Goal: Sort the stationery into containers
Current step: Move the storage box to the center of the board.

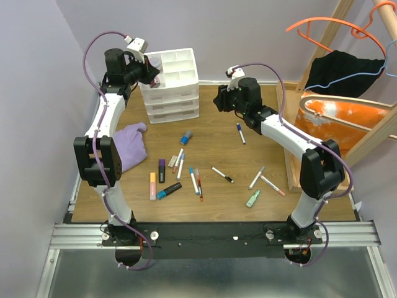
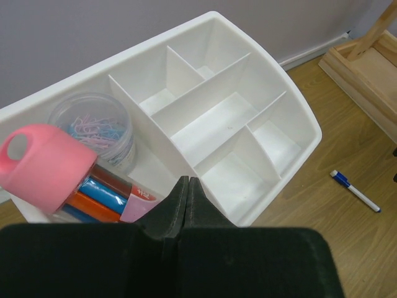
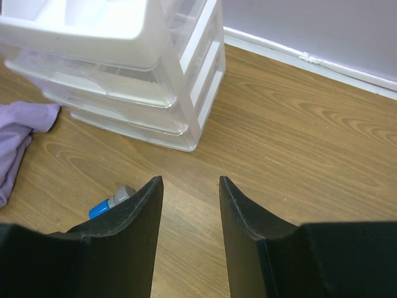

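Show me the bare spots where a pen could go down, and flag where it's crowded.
Bare tabletop lies right of the white organiser up to the wall, beneath the right gripper. The organiser's right-hand compartments are empty; its left ones hold a clip jar and markers. Crowded: the pens at mid-table, beside the purple cloth.

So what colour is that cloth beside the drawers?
Light purple; the cloth shows best in the top external view.
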Action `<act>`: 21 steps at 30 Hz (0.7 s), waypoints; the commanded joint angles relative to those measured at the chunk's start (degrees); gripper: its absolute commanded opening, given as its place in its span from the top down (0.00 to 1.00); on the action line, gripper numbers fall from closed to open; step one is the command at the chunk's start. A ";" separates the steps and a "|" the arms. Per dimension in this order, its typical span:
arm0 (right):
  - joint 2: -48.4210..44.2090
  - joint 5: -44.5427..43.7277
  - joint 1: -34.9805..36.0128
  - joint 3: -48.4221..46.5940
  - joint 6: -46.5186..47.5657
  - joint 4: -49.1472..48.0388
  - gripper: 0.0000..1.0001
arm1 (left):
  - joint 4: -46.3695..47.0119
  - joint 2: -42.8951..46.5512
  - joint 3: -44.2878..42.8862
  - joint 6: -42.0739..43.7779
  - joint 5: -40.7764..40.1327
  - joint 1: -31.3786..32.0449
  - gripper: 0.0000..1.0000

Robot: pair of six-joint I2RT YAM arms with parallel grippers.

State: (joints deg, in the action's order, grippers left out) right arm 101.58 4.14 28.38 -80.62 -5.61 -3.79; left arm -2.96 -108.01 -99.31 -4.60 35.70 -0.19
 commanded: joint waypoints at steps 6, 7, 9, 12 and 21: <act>3.18 1.22 -0.34 -4.37 -0.81 -1.04 0.50 | 0.34 3.68 -3.25 -0.59 -3.70 0.01 0.56; 3.27 1.05 -0.34 -4.46 -0.81 -1.13 0.50 | -0.11 3.85 -4.91 -0.58 -7.19 0.01 0.47; 3.27 0.87 -0.26 -4.46 -0.72 -1.22 0.50 | -0.73 4.03 -6.42 -0.32 -11.60 0.01 0.18; 3.01 0.69 -0.34 -3.58 -0.81 -1.13 0.47 | -2.91 2.81 -11.24 0.64 -15.75 0.01 0.09; 2.13 0.87 -0.87 -2.61 -1.25 -1.13 0.45 | -14.33 -2.90 -22.24 1.44 -22.60 2.21 0.21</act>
State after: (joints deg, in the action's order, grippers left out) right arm 103.96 4.36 28.29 -83.35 -6.09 -3.79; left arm -8.34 -107.79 -118.65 -3.95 18.87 0.49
